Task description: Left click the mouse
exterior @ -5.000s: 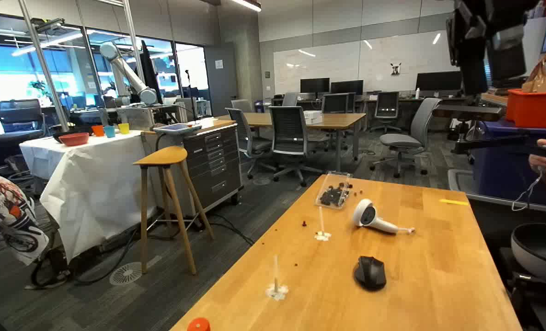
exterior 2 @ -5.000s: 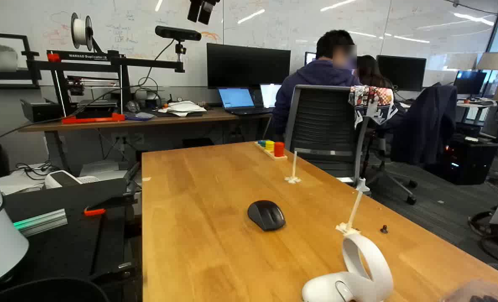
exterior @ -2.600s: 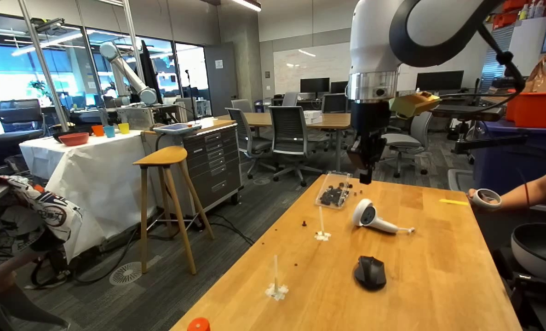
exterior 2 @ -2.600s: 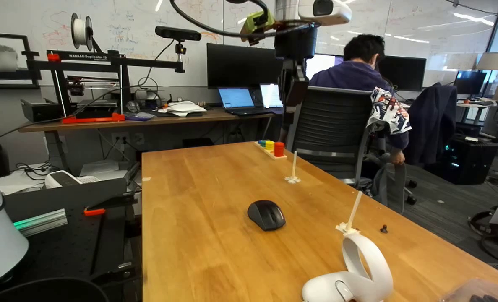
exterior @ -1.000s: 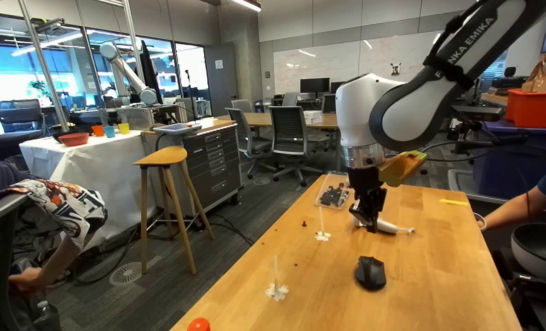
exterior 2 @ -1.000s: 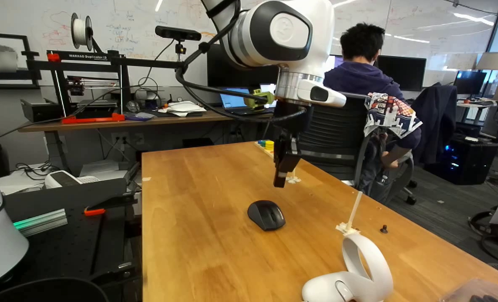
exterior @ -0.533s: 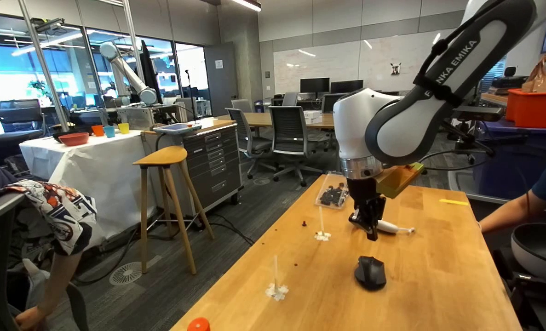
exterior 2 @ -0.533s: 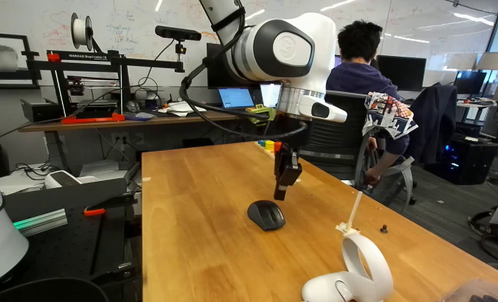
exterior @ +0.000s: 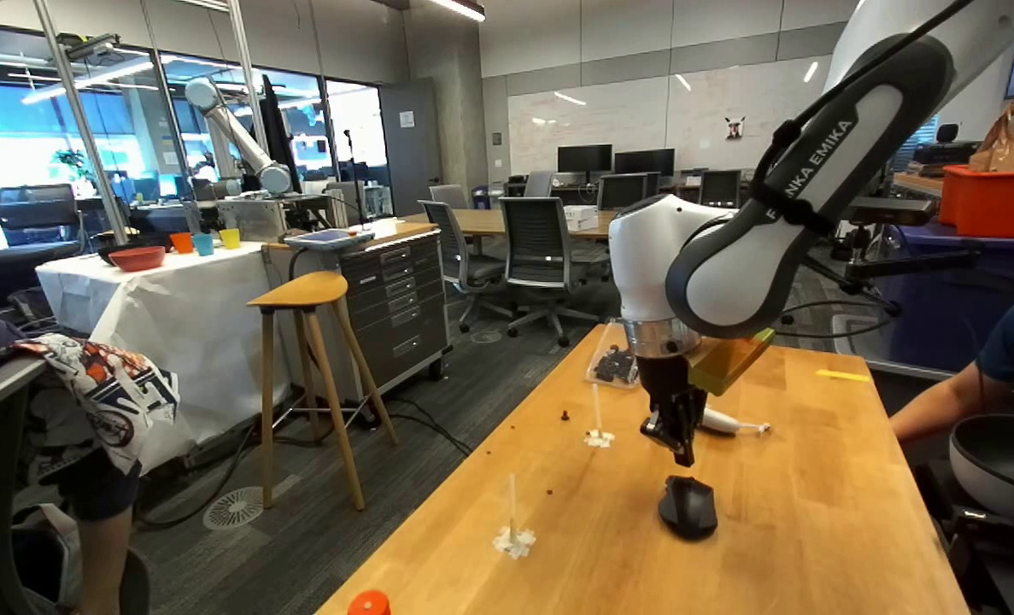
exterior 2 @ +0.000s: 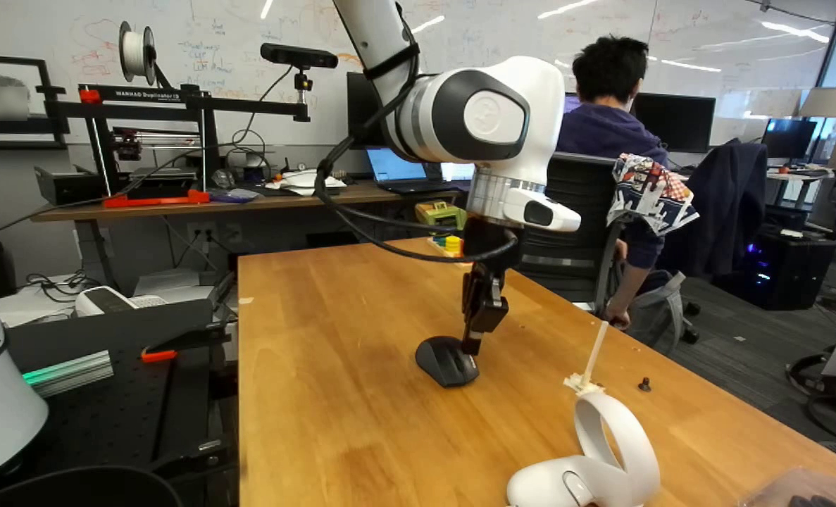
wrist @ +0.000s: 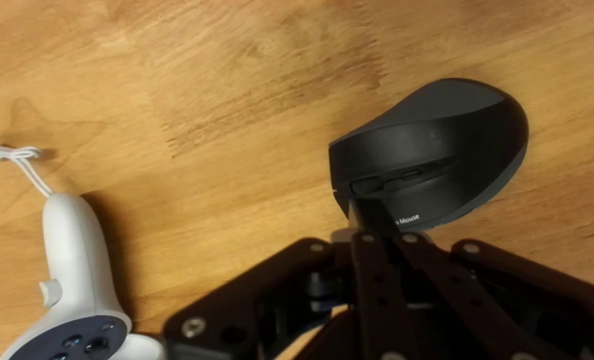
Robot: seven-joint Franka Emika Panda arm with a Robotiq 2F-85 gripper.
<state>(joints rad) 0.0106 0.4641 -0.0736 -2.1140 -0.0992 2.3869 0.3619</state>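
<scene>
The black mouse (exterior: 688, 511) lies on the wooden table, its domed top and scroll wheel facing up; the same mouse (exterior 2: 440, 362) shows whole but for its far edge in an exterior view. My gripper (exterior: 684, 461) points straight down with its fingers together and nothing between them. In the wrist view, the fingertips (wrist: 372, 212) cover part of the mouse's front end, beside the wheel and next to white lettering on the left button side. A narrow strip of table shows between tips and mouse in an exterior view; contact is not clear.
A white hand controller (wrist: 79, 255) lies near the gripper. Two thin upright sticks (exterior: 512, 512) are fixed to the table, and a clear box (exterior: 614, 367) of dark bits sits at its end. Someone's arm (exterior: 942, 397) is at the table's side.
My arm has come into view from above and lowered steadily. Over the last second the gripper has dropped further toward the mouse's front end. The mouse has not moved; the fingers have closed.
</scene>
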